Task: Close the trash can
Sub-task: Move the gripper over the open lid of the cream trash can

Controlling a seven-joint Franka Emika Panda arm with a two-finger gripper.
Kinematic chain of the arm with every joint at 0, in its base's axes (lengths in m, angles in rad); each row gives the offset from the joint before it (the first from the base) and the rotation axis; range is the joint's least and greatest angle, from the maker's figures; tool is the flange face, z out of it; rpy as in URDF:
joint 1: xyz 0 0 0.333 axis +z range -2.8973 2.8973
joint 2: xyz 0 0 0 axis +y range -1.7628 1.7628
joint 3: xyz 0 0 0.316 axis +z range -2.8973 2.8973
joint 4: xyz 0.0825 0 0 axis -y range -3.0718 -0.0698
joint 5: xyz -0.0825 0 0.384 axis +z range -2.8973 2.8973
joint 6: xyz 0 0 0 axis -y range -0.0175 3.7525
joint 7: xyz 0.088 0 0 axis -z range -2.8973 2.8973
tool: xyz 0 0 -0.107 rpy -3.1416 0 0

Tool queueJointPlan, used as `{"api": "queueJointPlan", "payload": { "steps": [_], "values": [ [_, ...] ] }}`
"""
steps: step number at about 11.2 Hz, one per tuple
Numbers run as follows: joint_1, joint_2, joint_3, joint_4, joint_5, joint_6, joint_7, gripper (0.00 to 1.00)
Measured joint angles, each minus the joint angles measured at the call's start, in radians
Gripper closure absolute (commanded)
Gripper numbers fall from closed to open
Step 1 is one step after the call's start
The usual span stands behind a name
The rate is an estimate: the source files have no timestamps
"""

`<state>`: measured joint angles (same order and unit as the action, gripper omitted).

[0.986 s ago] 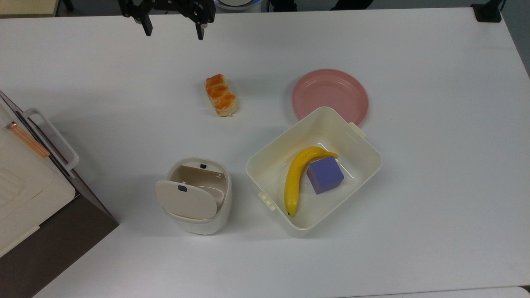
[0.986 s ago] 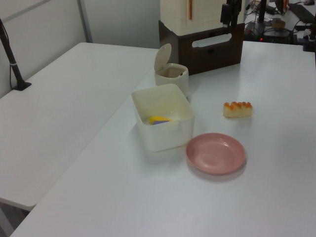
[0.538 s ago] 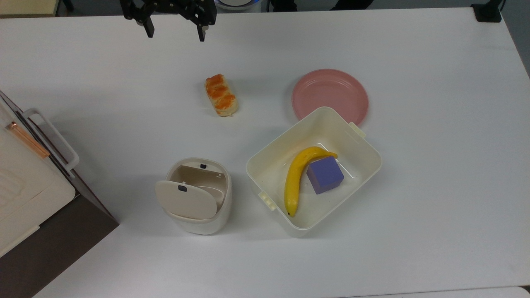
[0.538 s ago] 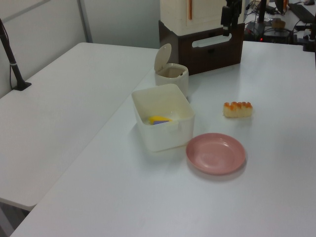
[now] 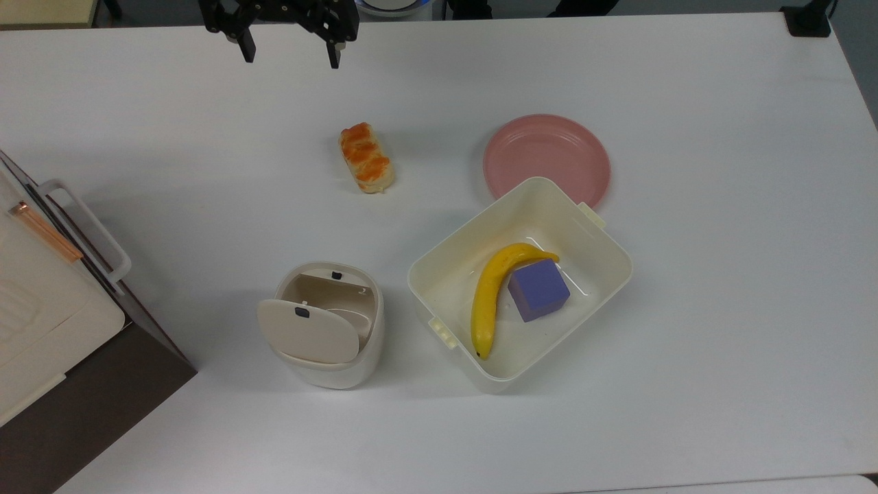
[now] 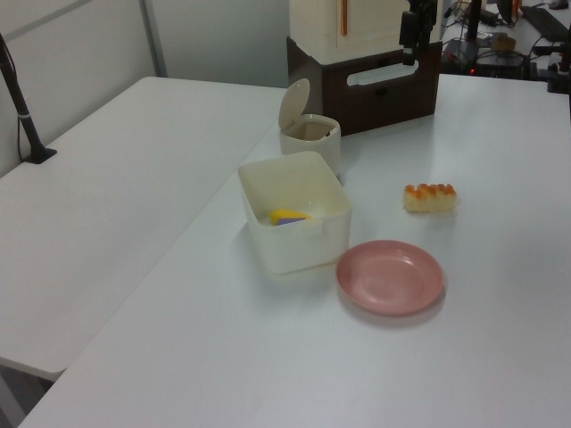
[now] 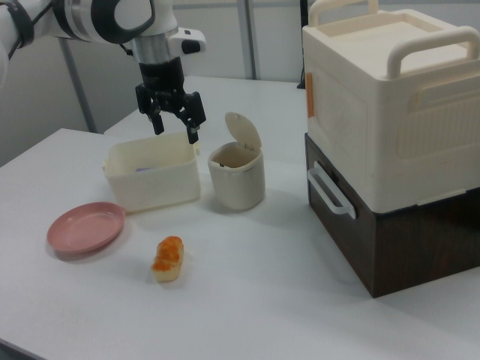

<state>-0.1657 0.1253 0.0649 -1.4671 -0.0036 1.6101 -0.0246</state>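
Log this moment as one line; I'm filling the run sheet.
task: close trash can | lid: up | gripper: open, empty, clear of it | progress: lid untouched

White tabletop [image 5: 720,309]. Cream tub [image 5: 603,226] holds banana [image 5: 488,295] touching purple cube [image 5: 538,289]. Pink plate [image 5: 547,159] just beside tub at 12 o'clock. Bread roll [image 5: 366,158] at 10 o'clock, apart. Cream-and-brown cabinet [image 5: 41,329] at 9 o'clock.

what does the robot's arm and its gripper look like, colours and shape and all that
The arm is made of rounded white segments with black rings and dark grey caps at the joints. Its wrist ends in a white block above a dark cylinder. The gripper is black, a wide angular body carrying two slim, straight black fingers. No markings or loose cables can be made out.
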Motion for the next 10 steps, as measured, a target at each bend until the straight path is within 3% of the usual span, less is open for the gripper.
{"api": "queueJointPlan", "payload": {
  "steps": [1,2,3,4,10],
  "values": [
    [0.0,0.0,0.0,0.0,0.0,0.0,-0.002,0.08],
    [0.0,0.0,0.0,0.0,0.0,0.0,-0.004,0.33],
    [0.0,0.0,0.0,0.0,0.0,0.0,-0.006,0.82],
    [0.0,0.0,0.0,0.0,0.0,0.0,-0.007,1.0],
    [0.0,0.026,0.0,0.0,-0.003,0.08,-0.031,1.0]
  ]
}}
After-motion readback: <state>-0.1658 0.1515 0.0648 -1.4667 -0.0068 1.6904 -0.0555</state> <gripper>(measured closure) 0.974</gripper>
